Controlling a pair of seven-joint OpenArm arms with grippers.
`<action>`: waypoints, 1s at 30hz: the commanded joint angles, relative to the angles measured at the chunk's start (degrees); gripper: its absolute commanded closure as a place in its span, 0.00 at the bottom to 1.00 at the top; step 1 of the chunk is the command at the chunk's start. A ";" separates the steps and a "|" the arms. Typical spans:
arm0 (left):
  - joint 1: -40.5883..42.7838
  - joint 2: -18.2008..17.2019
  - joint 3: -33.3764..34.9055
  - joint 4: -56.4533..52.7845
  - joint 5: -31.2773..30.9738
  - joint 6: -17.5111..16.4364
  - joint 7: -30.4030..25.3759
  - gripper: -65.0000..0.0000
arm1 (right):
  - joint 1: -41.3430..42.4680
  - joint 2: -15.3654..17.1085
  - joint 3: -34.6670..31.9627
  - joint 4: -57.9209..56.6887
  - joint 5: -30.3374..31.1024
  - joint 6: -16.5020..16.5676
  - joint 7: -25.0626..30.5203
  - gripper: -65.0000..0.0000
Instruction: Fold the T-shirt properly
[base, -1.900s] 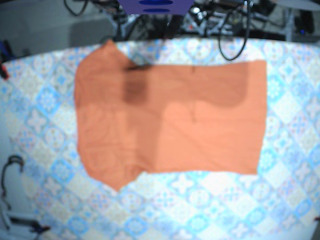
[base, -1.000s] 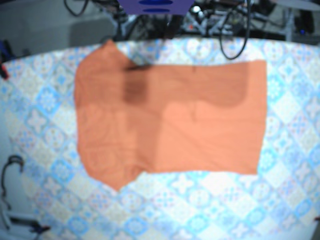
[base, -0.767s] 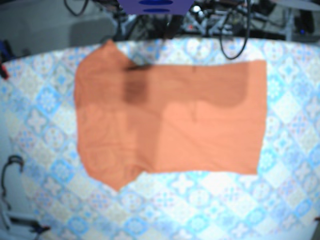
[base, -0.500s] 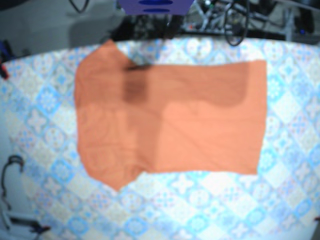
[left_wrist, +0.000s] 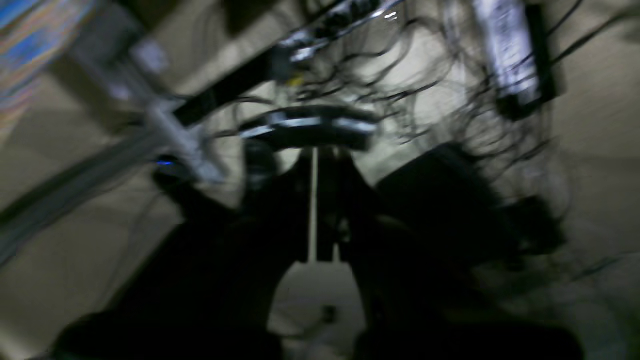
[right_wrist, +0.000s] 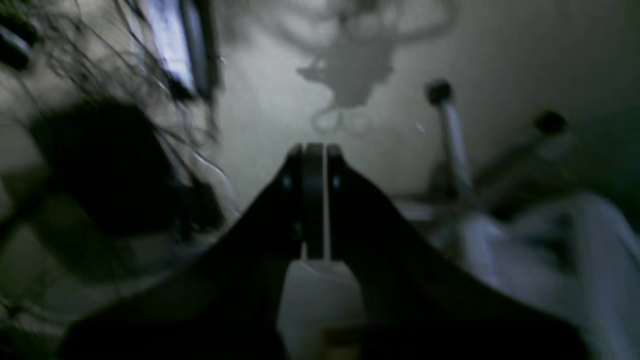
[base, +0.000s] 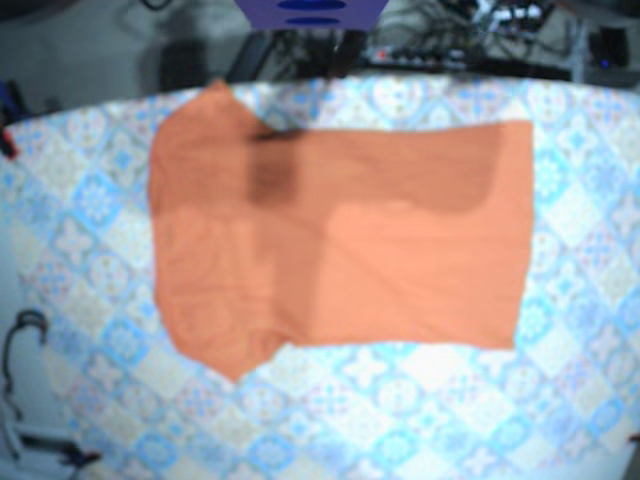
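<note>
An orange T-shirt (base: 340, 240) lies flat on the blue-patterned tablecloth (base: 400, 420) in the base view, spread out, with one sleeve tip at the upper left and another at the lower left. Neither arm shows in the base view. The left wrist view is blurred; my left gripper (left_wrist: 315, 160) has its dark fingers pressed together with nothing between them, facing cables and floor. In the right wrist view my right gripper (right_wrist: 314, 150) is likewise shut and empty, pointing away from the table.
A blue-purple object (base: 310, 10) sits past the table's far edge, with dark equipment and cables (base: 480, 40) beside it. A cable loop (base: 25, 330) lies off the table's lower left corner.
The hanging cables at the top of the base view have swung up and out of sight. The T-shirt has not moved.
</note>
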 joint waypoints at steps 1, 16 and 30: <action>1.61 -2.23 -0.17 1.35 -0.21 0.23 -1.89 1.00 | -1.61 2.37 0.45 1.09 0.75 -0.73 2.47 0.99; 13.21 -19.55 -15.29 9.00 0.32 0.41 -12.88 1.00 | -16.73 11.61 29.37 18.41 -15.60 -0.82 19.70 0.99; 24.38 -15.42 -47.38 39.33 38.39 0.14 -12.44 0.80 | -21.48 2.73 48.27 60.25 -40.30 -0.64 19.97 0.99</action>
